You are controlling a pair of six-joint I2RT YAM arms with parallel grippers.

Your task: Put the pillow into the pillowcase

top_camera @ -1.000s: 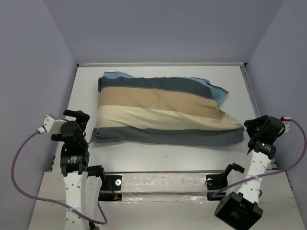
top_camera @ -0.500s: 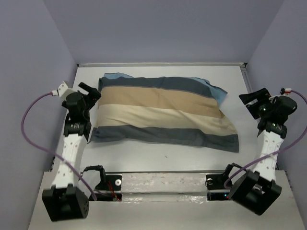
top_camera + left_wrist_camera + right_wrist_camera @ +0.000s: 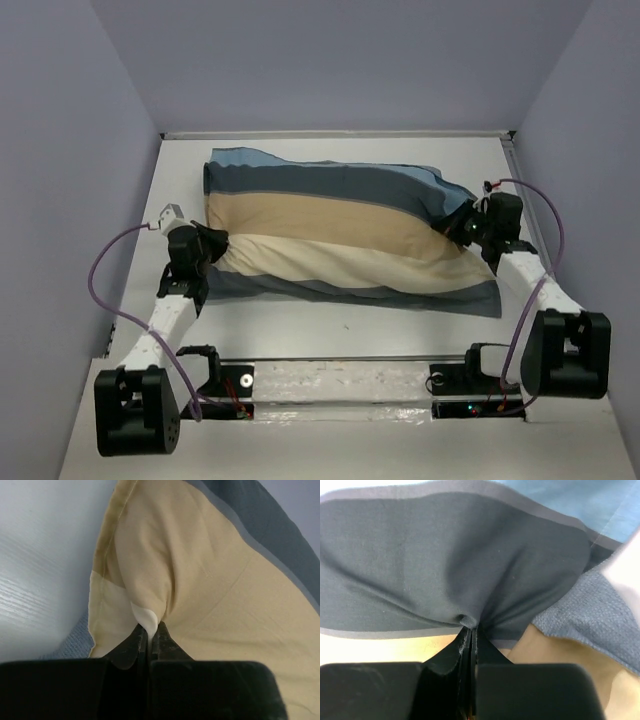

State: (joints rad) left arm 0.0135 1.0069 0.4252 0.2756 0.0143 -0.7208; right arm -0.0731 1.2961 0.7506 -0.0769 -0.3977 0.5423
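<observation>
Visibly plump, the pillowcase (image 3: 340,225) shows dark blue, tan and cream bands.

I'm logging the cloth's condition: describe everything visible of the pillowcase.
The pillowcase is woven-looking cloth banded dark blue, tan, cream and grey-blue, with lighter blue at its far corners. It lies bulging and creased across the table. The left gripper pinches its cream band, the right gripper its dark blue band.

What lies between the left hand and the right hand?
The pillowcase, seen in the top view: the left hand pinches its cream band at one end, the right hand its dark band at the other.
</observation>
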